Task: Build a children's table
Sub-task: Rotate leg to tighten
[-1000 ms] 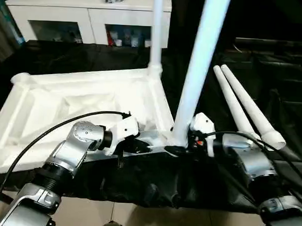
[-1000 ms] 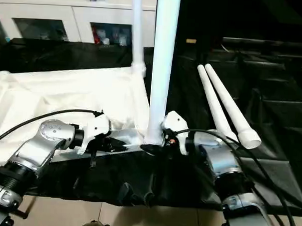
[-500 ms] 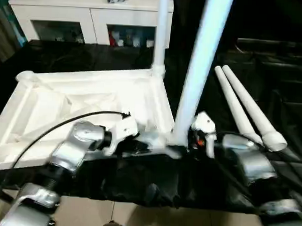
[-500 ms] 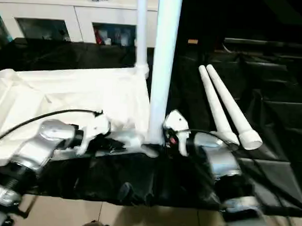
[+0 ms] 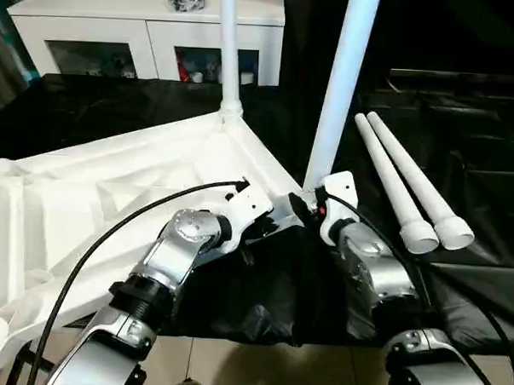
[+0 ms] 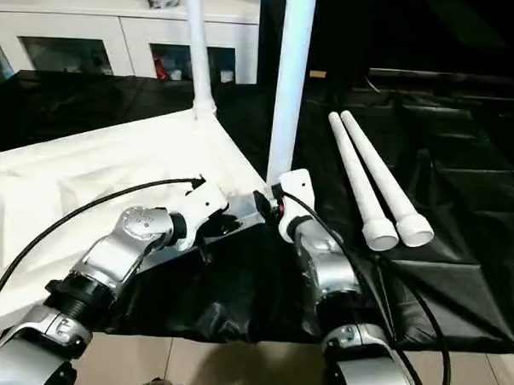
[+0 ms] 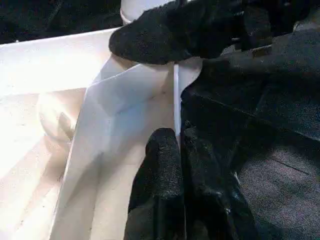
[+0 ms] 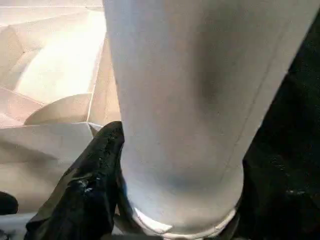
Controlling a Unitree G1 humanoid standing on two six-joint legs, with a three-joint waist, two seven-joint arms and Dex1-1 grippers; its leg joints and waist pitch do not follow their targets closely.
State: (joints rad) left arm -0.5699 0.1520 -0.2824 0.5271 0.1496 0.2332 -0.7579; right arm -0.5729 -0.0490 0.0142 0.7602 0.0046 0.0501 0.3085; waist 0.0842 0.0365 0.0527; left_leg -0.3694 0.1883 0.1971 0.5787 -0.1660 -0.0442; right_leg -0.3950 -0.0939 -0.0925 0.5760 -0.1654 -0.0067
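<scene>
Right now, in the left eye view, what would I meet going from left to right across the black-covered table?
Upturned table top → far standing leg → near standing leg → two loose legs lying side by side.

The robot's silver metal forearms (image 5: 164, 265) are ribbed and cylindrical, ending in white plastic wrist housings (image 5: 248, 205); black cables (image 5: 110, 229) loop alongside, and matte black textured fingers (image 7: 160, 185) project forward.
</scene>
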